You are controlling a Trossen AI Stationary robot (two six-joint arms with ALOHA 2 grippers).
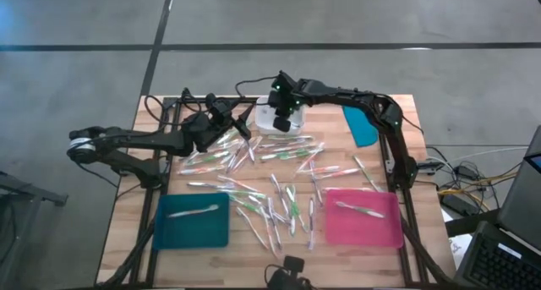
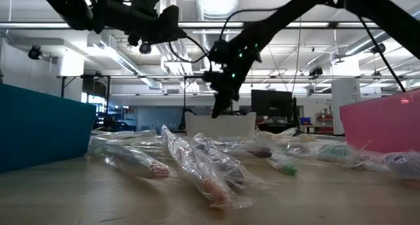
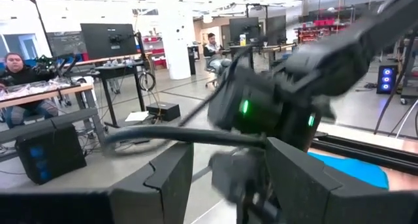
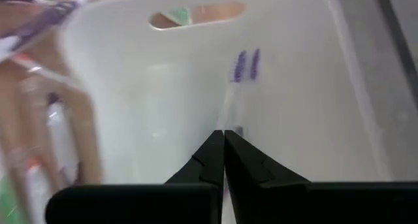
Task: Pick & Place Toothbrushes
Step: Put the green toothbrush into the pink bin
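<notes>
Right tool (image 1: 284, 121) over white bin (image 1: 272, 119), upper centre of high view, fingers pressed together. Right wrist view alone shows purple-bristled toothbrush (image 4: 240, 80) in bin beyond fingertips; grip on handle unclear. Left tool (image 1: 243, 124) just left of bin, fingers (image 3: 163, 178) spread, nothing between. Wrapped toothbrushes (image 1: 270, 176) scattered mid-bench; one in teal tray (image 1: 191, 222), one in pink tray (image 1: 363, 218). Left wrist view only: seated person (image 3: 19, 74), far left.
</notes>
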